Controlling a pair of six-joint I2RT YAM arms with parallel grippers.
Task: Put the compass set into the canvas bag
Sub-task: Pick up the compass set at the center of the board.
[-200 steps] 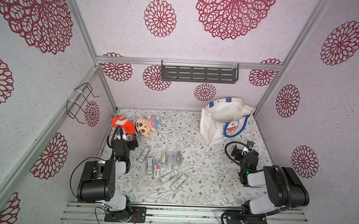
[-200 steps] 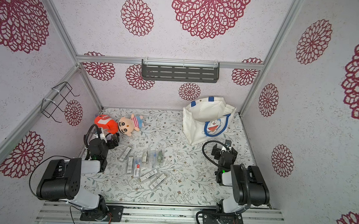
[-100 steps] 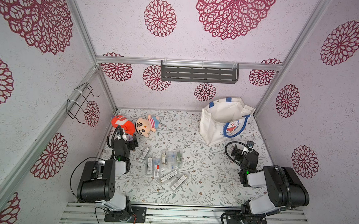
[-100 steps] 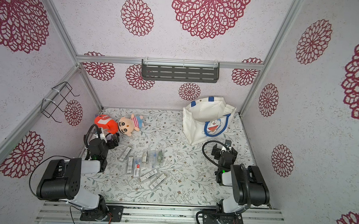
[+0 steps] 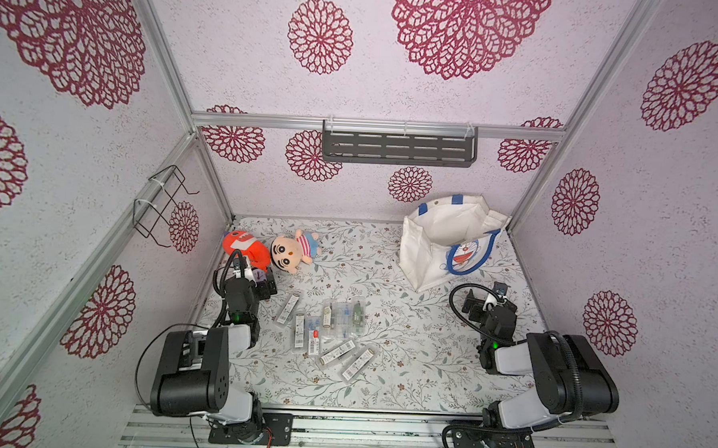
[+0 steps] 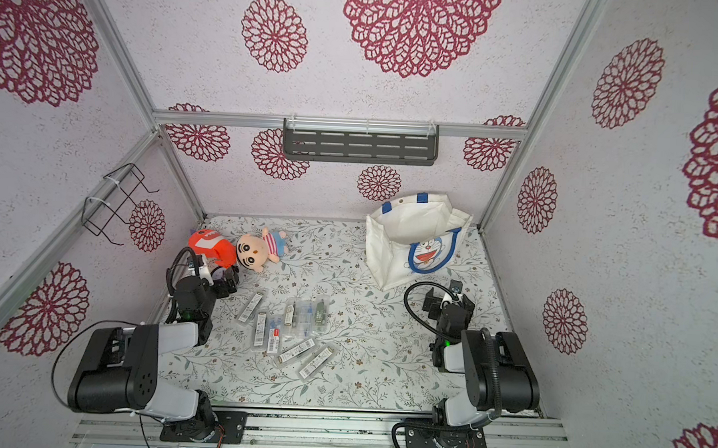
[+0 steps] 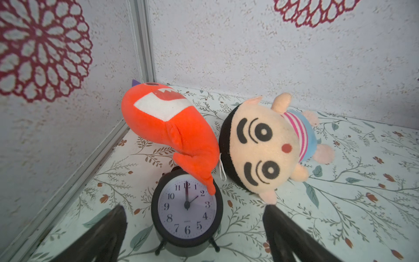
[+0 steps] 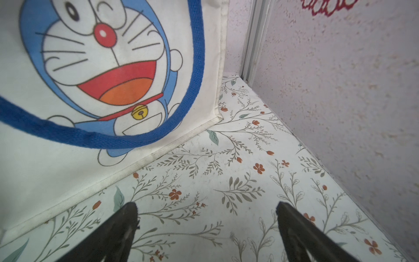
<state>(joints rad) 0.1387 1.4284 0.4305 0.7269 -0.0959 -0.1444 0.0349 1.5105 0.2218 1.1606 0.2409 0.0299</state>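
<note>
Canvas bag (image 5: 424,257) upright back right, mouth open; left gripper (image 7: 195,208) released, empty, facing clock (image 7: 181,220); right gripper (image 8: 206,206) released, empty, just beside bag.

Nothing is changing: the left claw (image 7: 195,207) and the right claw (image 8: 206,203) are staying where they were, jaws spread wide, everything ahead of them lying unmoved.

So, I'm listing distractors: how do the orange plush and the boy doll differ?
The orange plush is orange with a white patch; the boy doll has a peach face, black hair, striped top. The orange plush's tail drapes over the alarm clock; the boy doll lies beside it. Both are soft toys lying down.
</note>
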